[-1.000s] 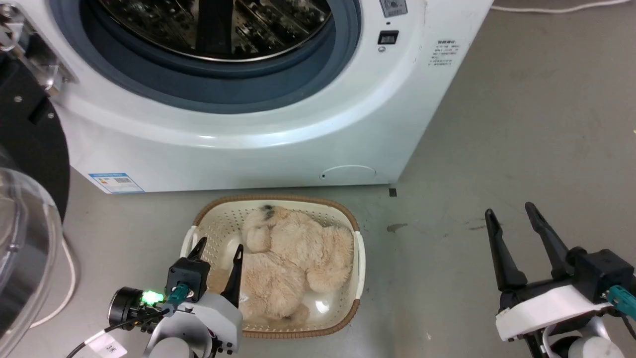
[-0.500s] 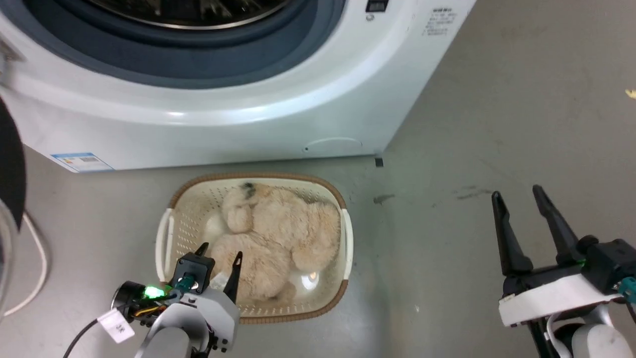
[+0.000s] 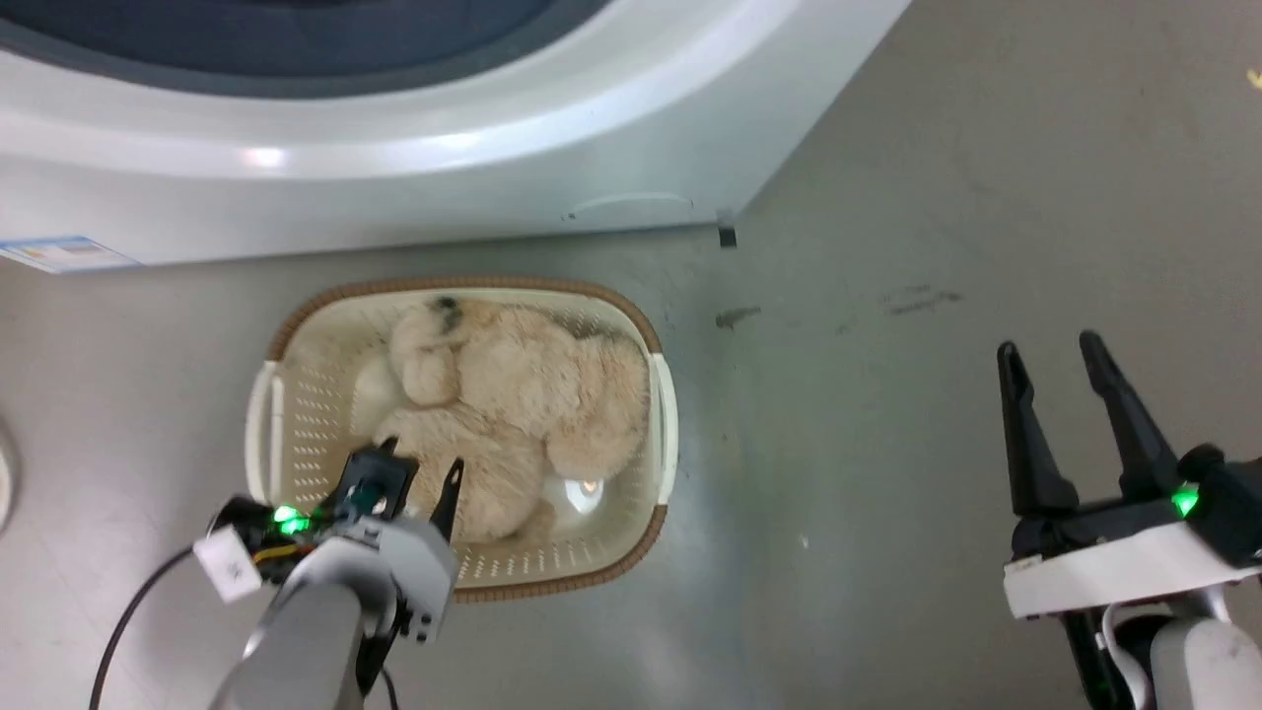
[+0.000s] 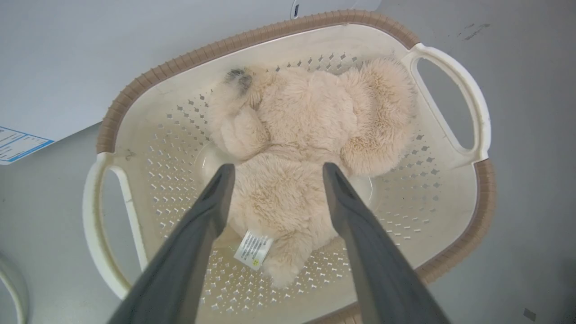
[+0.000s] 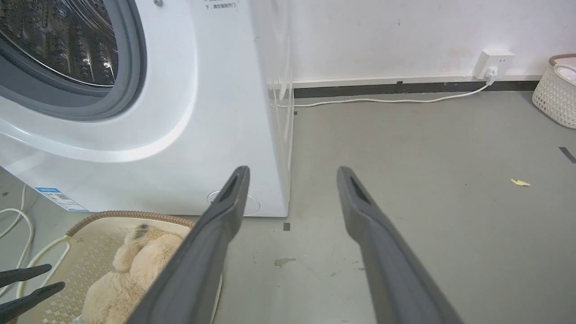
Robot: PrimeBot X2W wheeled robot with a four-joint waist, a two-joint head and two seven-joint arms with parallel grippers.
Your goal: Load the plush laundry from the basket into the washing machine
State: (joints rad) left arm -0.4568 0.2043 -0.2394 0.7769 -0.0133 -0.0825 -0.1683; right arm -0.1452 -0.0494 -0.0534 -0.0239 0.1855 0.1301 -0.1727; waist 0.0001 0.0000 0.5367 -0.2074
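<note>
plush laundry (image 3: 513, 394) in basket (image 3: 659, 414), basket before washing machine (image 3: 394, 187)

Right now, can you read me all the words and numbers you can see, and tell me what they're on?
Nothing here reads clearly enough to quote.
White tag on the plush laundry: print too small to read.
Blue-edged sticker on the washing machine: too blurred to read.
Chinese print on the washing machine's front: cut off at the picture's edge and too small.
Paper tag by the left end effector: blurred.
</note>
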